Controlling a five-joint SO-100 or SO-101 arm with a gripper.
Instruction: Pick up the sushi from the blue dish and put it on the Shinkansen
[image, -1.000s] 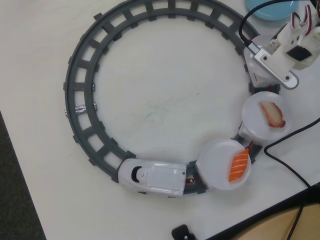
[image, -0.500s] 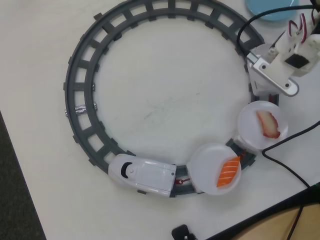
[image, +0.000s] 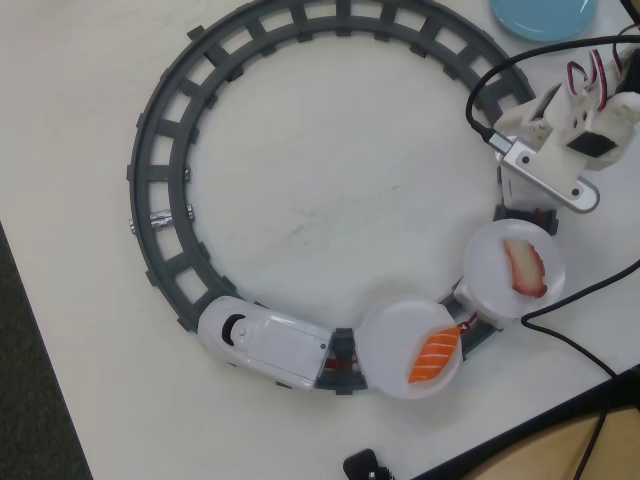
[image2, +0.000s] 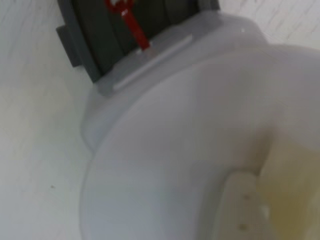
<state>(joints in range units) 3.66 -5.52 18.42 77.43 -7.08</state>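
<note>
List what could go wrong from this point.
1. The Shinkansen has been rolling along the grey track over the last second, so the white disc car below the arm may slip away and a release could miss it.
2. The black cable lies across the track beside the arm and might snag a passing car.
3. The wrist view is too close and blurred to show a grip, so a drop may go unnoticed.

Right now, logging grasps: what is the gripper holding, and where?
Cannot be told: the arm hides the gripper overhead; the wrist view shows a white disc, blurred.
</note>
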